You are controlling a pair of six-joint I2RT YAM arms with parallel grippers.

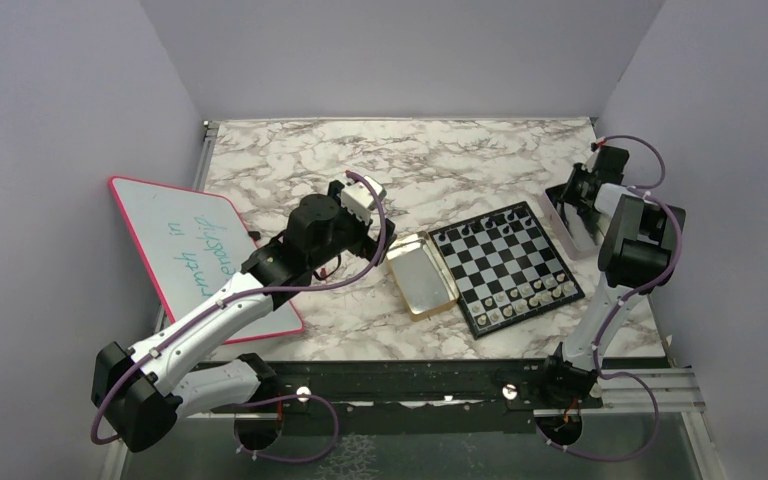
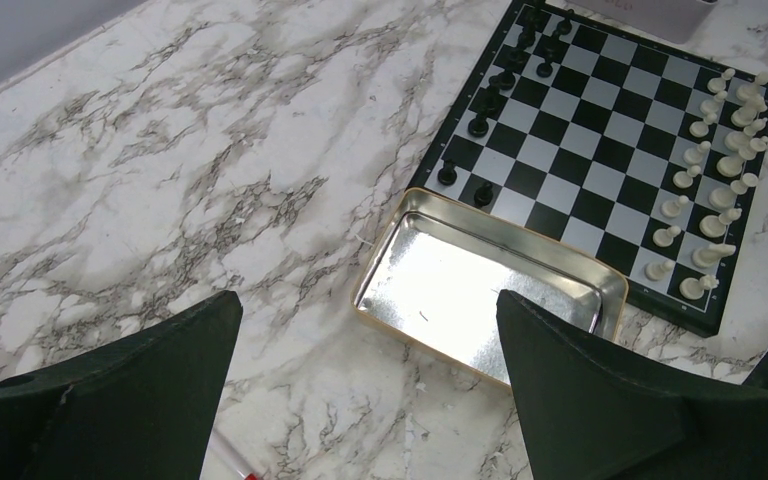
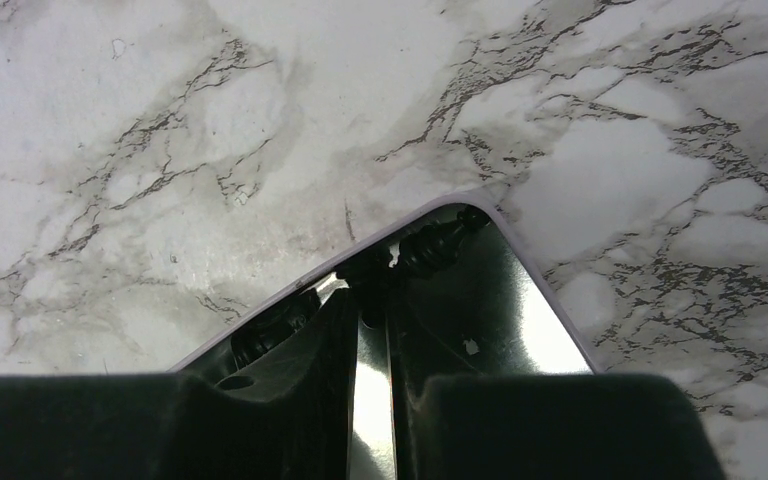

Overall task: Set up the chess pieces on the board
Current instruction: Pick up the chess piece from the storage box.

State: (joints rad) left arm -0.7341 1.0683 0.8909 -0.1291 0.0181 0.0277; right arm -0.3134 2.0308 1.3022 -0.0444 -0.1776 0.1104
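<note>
- The chess pieces look tiny, light and rigid, probably smooth plastic with rounded heads. One could easily slip or topple, so a straight-down pinch low across the body seems safest.
- Most stand on the chessboard [image 1: 505, 262]. The white chessmen [image 2: 712, 150] fill two rows at one edge, and the black chessmen [image 2: 505, 85] sit more loosely along the opposite edge.
- A few black pieces [image 3: 430, 245] lie in the corner of a shiny tray [image 3: 525, 310] just beside the board's right side.
- The right gripper [image 3: 372, 300] has its jaws drawn nearly together at a dark piece in that tray. Whether they actually pinch it cannot be told.
- The left gripper [image 2: 367, 310] has its jaws spread wide and holds nothing, above the gold tin [image 2: 480, 300].
- Only the right wrist view shows the tray's pieces. The left wrist view shows the ranks on the board most closely. The top view places both arms.
</note>
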